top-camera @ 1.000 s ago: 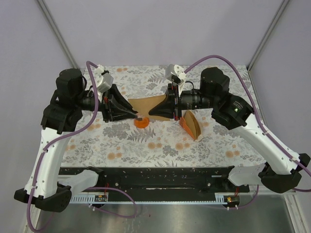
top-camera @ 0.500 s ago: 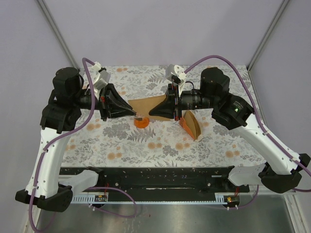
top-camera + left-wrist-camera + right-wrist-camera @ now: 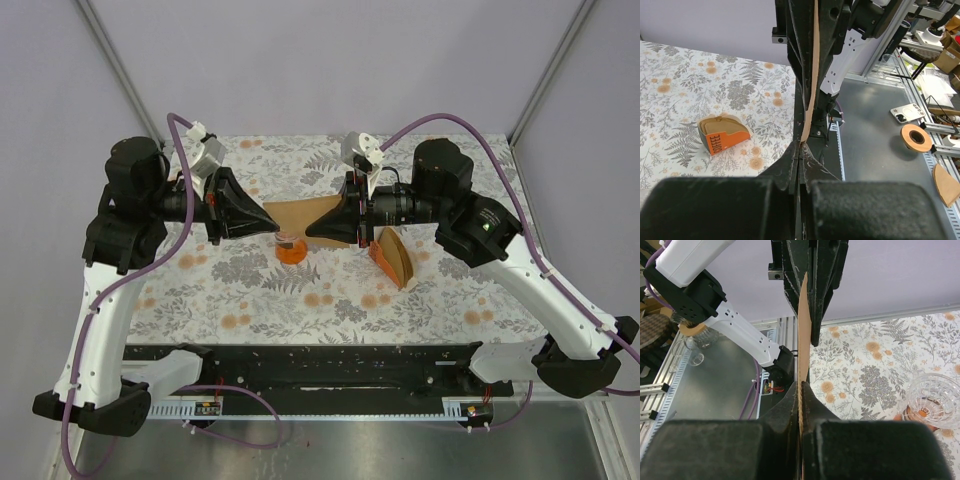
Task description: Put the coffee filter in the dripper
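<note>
Item: coffee filter (image 3: 300, 213), stretched crosswise, pinched tight by my left gripper (image 3: 273, 228) and right gripper (image 3: 313, 232). Dripper (image 3: 291, 250) just below, between them.

Pale lilac walls (image 3: 330, 60) stand behind a bench (image 3: 260, 310) covered in floral cloth. Slanted metal posts (image 3: 118, 70) rise at its back corners. A grey metal sheet (image 3: 380, 450) lies in front.

Both arms rise from their bases with elbows out and bend inward, forearms level, so the two grippers point at each other with their tips near together. The left gripper (image 3: 271, 230) has its jaws pressed together on one edge of the coffee filter (image 3: 300, 213). The right gripper (image 3: 313, 232) pinches the opposite edge.
</note>
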Controlling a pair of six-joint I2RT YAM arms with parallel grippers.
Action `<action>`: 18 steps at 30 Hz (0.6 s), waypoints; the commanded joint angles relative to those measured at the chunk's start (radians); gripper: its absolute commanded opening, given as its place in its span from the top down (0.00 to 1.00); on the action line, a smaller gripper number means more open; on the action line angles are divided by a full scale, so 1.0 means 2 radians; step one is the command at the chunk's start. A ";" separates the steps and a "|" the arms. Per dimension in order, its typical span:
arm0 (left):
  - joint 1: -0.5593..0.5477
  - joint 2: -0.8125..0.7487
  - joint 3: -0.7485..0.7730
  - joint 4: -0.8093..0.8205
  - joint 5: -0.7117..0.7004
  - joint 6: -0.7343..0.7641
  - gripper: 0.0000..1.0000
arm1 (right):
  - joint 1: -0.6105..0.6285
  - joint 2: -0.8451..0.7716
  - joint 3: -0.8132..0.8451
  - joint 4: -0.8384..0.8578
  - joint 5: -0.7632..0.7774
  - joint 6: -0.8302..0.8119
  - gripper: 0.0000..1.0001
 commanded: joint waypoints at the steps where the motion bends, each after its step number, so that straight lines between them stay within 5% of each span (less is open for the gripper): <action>1: 0.008 -0.005 0.018 0.037 -0.023 -0.022 1.00 | -0.004 -0.016 0.007 -0.005 -0.005 -0.005 1.00; 10: 0.014 -0.001 0.017 0.050 -0.065 -0.030 1.00 | -0.004 -0.018 0.006 -0.007 -0.010 -0.009 1.00; 18: 0.015 0.000 0.006 0.103 -0.014 -0.081 0.99 | -0.002 -0.019 0.004 -0.008 -0.007 -0.011 1.00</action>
